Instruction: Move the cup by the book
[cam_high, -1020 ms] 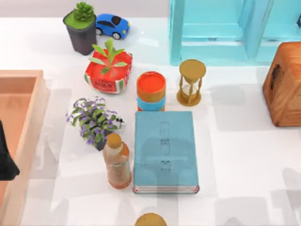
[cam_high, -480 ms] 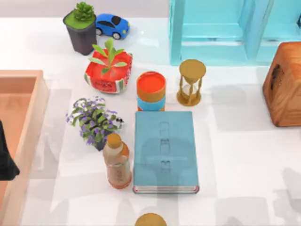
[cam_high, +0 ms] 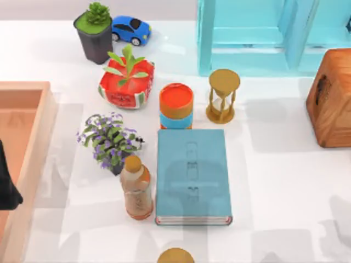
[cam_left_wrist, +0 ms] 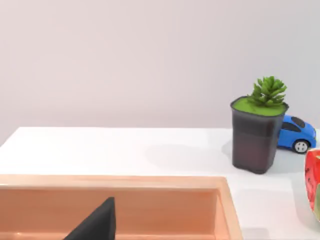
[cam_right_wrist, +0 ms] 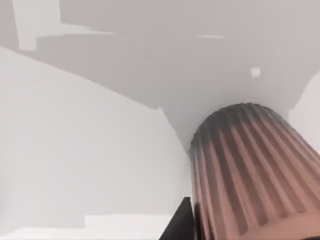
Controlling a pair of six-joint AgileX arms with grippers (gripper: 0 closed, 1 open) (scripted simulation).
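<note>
Nothing on the table has moved since the earlier top views. The book [cam_high: 192,176], a flat light-blue hardcover with faint embossed marks and white page edges, lies mid-table. The cup [cam_right_wrist: 252,172], a ribbed, tapered copper-brown tumbler, stands at the right gripper, out of the top view. A dark fingertip of the right gripper [cam_right_wrist: 182,222] sits beside it; its spread I cannot tell. The left arm [cam_high: 8,181] stays parked left of the book, over a peach wooden tray [cam_high: 27,87].
</note>
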